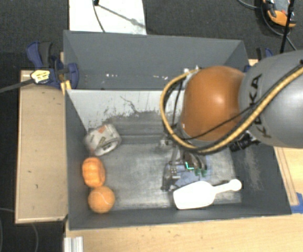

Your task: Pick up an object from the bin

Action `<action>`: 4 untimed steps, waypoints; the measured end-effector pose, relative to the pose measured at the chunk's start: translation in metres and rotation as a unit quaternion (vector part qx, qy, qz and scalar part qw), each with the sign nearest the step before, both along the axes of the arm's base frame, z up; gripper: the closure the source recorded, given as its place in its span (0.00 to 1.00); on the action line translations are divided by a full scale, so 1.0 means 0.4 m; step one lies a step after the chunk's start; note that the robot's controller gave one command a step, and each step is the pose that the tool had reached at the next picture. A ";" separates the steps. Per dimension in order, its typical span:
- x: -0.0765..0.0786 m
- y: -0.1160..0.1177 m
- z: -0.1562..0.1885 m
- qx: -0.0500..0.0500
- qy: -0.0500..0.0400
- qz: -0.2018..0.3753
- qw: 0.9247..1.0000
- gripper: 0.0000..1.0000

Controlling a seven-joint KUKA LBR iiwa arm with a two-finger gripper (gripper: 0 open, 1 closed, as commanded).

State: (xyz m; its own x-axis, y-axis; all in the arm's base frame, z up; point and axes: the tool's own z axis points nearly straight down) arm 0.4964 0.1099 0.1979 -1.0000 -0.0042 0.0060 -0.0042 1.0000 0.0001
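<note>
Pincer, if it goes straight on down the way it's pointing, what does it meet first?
Probably the small bluish thing right under the pincer, beside the white scoop. Depth is unclear, so it might land on the bare bin floor next to it instead.

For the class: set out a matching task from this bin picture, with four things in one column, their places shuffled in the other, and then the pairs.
Things
1. white scoop
2. orange ball
3. silvery roll
4. end effector

Places
A. left side, furthest up in the view
B. middle of the bin, just above the scoop
C. bottom-left corner in the view
D. along the bottom wall, right of the middle

Pairs: 1-D, 2-C, 3-A, 4-B
</note>
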 end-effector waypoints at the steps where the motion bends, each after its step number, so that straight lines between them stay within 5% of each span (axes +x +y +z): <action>1: 0.005 -0.002 0.010 0.001 -0.004 -0.002 1.000 0.00; 2: 0.082 -0.065 -0.129 0.001 -0.006 0.046 0.999 0.00; 3: 0.170 -0.230 -0.128 -0.001 -0.006 0.056 0.998 0.00; 4: 0.156 -0.267 -0.174 0.000 -0.004 0.103 0.995 0.00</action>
